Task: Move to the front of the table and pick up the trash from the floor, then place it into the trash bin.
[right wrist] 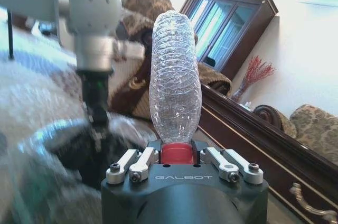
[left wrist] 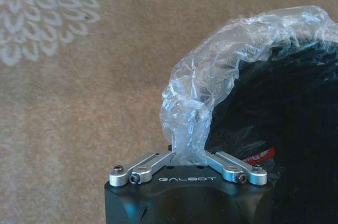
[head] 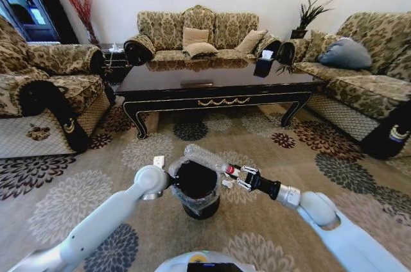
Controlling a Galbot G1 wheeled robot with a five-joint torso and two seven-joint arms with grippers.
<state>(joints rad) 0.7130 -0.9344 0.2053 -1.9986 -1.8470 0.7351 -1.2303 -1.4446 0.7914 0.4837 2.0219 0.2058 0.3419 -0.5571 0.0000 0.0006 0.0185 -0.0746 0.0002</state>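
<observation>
Halfway-ish: the right pincer [head: 239, 174] pinches the bottle [head: 205, 157] over the trash bin [head: 207, 211] beside it, the left pincer [left wrist: 185, 160] grips its liner [left wrist: 211, 86], and paper scraps [head: 158, 161] wait on the floor beyond.

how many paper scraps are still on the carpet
At least 1: one scrap beside the trash bin, under the right gripper. The bin may hide more.
</observation>
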